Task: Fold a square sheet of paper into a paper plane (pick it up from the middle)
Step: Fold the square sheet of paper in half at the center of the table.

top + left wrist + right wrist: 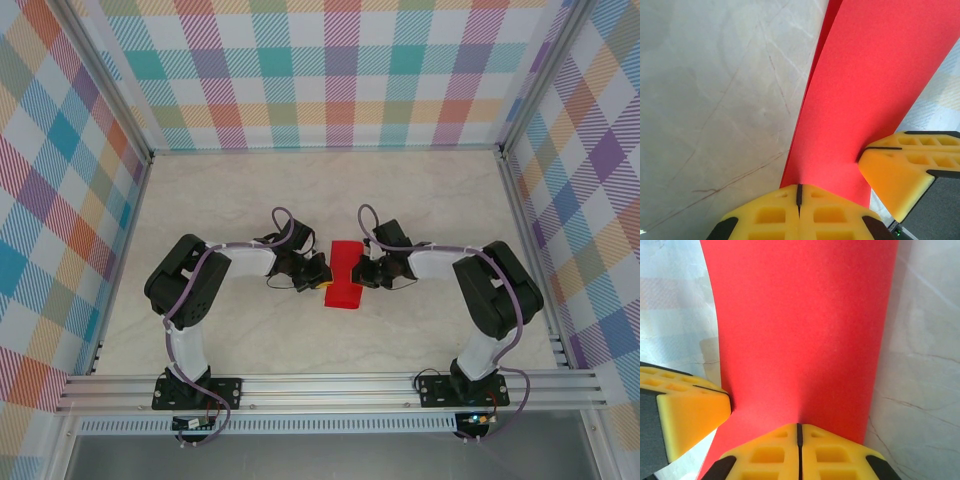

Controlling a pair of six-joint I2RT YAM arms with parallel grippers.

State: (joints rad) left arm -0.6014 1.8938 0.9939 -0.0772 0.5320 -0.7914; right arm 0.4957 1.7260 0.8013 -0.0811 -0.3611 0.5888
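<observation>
My left gripper (798, 195) and right gripper (799, 434) both clamp tight on the matte red square sheet of paper (345, 276) from its 9 and 3 o'clock edges; wrist views show it bowed, overhead a flat strip.

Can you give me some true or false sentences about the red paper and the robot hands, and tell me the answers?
1. The paper is red. True.
2. The left gripper and the right gripper both pinch the paper. True.
3. The paper is perfectly flat. False: it is bent between the two grippers.
4. The left gripper is wide open. False: it is shut on the paper.
5. The walls are plain white. False: the walls are checked in many colours.
</observation>
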